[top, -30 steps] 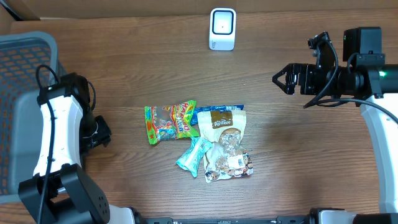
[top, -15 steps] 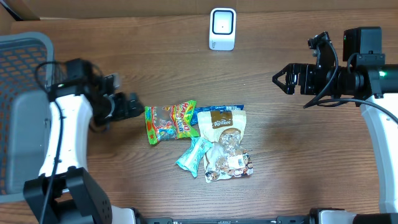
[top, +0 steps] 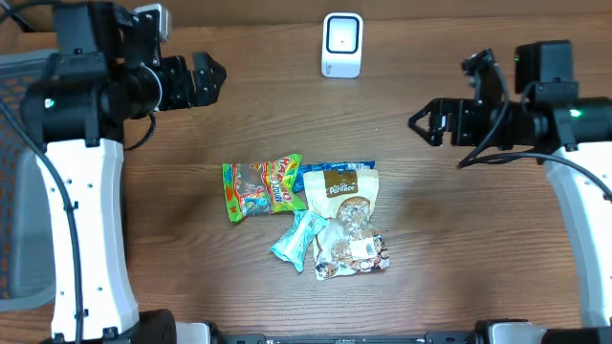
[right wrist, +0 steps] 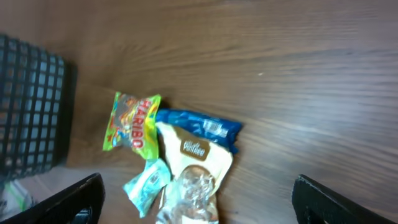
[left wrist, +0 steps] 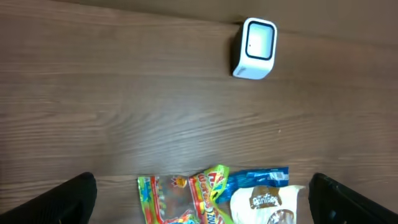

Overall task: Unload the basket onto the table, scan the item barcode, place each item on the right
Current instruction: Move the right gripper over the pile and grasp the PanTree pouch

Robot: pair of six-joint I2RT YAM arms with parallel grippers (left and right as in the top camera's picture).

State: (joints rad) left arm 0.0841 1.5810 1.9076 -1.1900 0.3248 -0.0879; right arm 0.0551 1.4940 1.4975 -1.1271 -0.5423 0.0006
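Observation:
Several snack packets lie heaped mid-table: a green and red gummy bag [top: 260, 187], a blue packet [top: 337, 168], a teal packet [top: 296, 239] and a cream bag [top: 352, 250] with a white label. The white scanner [top: 342, 44] stands at the back centre. My left gripper [top: 206, 78] hangs open at the back left, well apart from the heap. Its wrist view shows the gummy bag [left wrist: 180, 199] and the scanner [left wrist: 255, 48] beyond the gripper [left wrist: 200, 186]. My right gripper [top: 426, 122] is open at the right, empty; the heap [right wrist: 186, 168] shows below it.
A grey mesh basket [top: 17, 182] stands at the table's left edge, partly hidden by my left arm; it also shows as a dark grid [right wrist: 31, 106] in the right wrist view. Bare wood lies between the heap and the scanner.
My left arm has swung from the table's left edge up to the back left, and its jaws have opened wide. My right arm has shifted slightly left.

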